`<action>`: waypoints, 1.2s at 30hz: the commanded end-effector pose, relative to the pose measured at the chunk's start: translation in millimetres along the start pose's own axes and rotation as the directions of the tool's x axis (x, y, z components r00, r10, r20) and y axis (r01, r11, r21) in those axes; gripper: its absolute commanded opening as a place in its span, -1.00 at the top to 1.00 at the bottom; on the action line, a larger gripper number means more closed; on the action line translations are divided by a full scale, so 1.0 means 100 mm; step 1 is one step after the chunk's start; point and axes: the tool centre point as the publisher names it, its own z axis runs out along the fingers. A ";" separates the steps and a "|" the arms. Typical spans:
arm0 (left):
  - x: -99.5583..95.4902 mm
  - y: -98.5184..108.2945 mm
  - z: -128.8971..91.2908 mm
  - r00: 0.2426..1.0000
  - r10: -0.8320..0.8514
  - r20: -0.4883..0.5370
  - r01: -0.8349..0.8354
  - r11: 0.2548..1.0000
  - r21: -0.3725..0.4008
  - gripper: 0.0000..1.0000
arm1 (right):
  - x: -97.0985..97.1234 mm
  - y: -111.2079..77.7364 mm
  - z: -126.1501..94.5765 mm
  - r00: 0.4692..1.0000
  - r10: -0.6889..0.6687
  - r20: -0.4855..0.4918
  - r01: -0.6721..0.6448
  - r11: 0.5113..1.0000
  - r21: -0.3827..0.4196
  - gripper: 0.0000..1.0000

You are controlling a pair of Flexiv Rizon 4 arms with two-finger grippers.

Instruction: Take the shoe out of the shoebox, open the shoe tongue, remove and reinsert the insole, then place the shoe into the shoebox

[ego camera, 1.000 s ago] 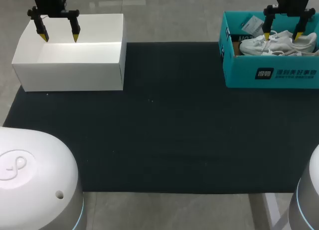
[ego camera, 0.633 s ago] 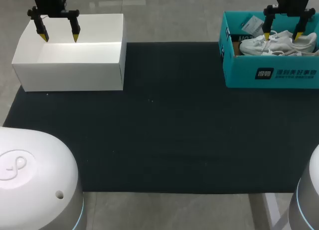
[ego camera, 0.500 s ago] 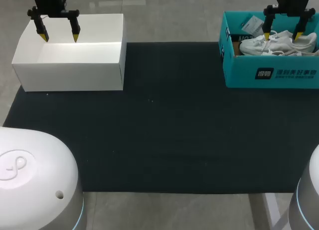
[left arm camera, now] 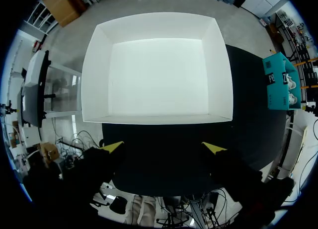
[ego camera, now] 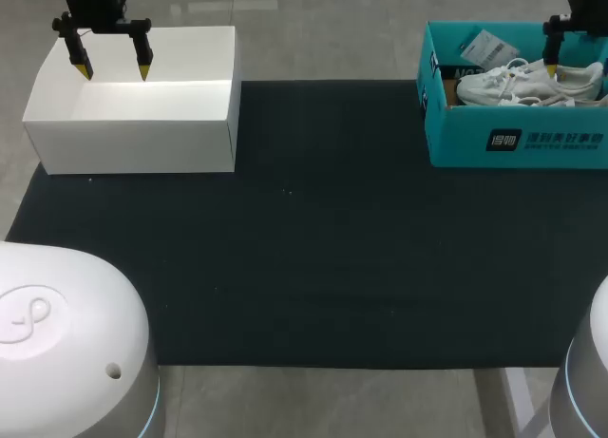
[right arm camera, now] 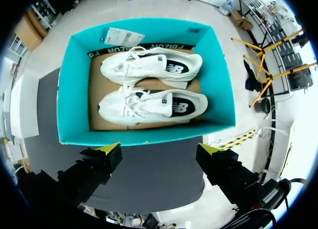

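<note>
My right claw (right arm camera: 159,148), wide, hangs over the teal shoebox (right arm camera: 72,105) to lift the sneaker (right arm camera: 149,106) ahead at 12 o'clock. My left claw (left arm camera: 165,147), wide, waits over the white box (left arm camera: 94,80).

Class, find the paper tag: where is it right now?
In the head view the paper tag lies inside the teal shoebox at the table's far right, against its back wall, just behind the white shoes.

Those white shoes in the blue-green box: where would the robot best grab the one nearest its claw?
Probably the midfoot of the nearer shoe, from straight above with the right gripper. It sits upright in the shoebox, laces up, so one finger could meet one side, the other the opposite side.
</note>
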 end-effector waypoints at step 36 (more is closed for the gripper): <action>0.00 0.00 0.00 1.000 0.000 0.000 0.000 1.000 0.000 -1.00 | -0.81 0.53 1.46 0.999 0.042 0.032 -0.041 0.999 -0.013 -1.00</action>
